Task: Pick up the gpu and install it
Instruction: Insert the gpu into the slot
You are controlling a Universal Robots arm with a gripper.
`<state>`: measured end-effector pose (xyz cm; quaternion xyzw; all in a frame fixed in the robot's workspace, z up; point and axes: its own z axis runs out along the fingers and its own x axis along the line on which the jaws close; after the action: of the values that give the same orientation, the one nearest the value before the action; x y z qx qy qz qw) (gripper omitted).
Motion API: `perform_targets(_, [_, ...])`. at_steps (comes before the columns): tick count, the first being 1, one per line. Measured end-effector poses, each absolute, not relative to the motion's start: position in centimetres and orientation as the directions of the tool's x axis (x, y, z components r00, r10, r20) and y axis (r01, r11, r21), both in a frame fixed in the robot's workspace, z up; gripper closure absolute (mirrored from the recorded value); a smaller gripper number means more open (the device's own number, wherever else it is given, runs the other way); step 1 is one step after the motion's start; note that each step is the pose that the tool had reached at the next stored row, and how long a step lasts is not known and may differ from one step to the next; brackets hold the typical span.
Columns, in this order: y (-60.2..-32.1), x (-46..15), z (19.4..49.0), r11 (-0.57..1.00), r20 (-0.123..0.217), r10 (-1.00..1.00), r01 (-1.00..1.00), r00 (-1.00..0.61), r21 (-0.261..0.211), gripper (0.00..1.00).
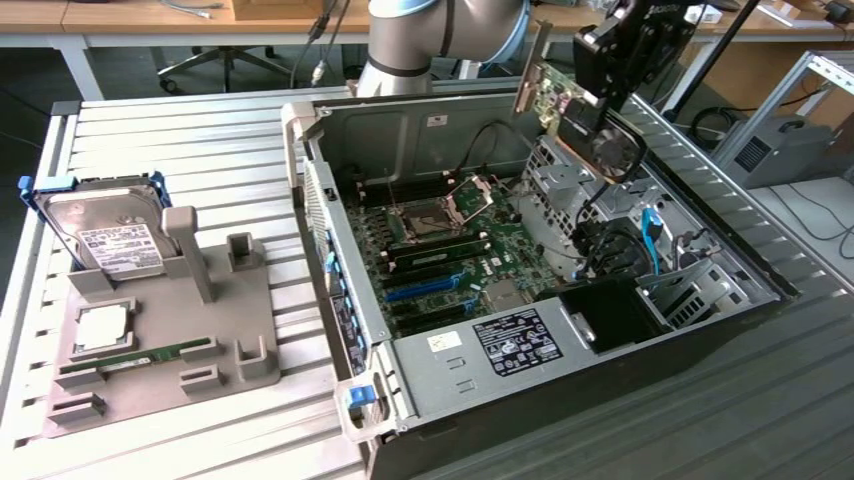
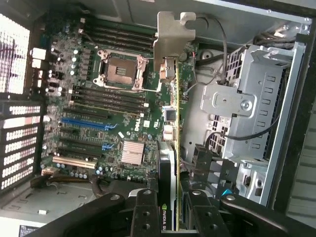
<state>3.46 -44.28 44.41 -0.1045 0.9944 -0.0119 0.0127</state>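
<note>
As I hang over the far side of the open computer case (image 1: 441, 380), my gripper (image 1: 603, 120) is clamped on the graphics card (image 1: 550, 95), one finger (image 2: 148, 212) on each face. The card is in the air, edge down, its metal bracket (image 2: 173, 39) at the far end, seemingly above the line between motherboard (image 2: 108, 108) and drive cage (image 2: 252, 98).

Wooden desks (image 1: 94, 16) and a chair base (image 1: 220, 62) stand behind.
</note>
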Motion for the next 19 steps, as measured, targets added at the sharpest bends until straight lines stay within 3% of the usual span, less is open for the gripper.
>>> perform_targets(19, [-44.28,3.46,44.40,0.857,-0.003,-0.511,-0.509,-0.860,-0.074,0.73])
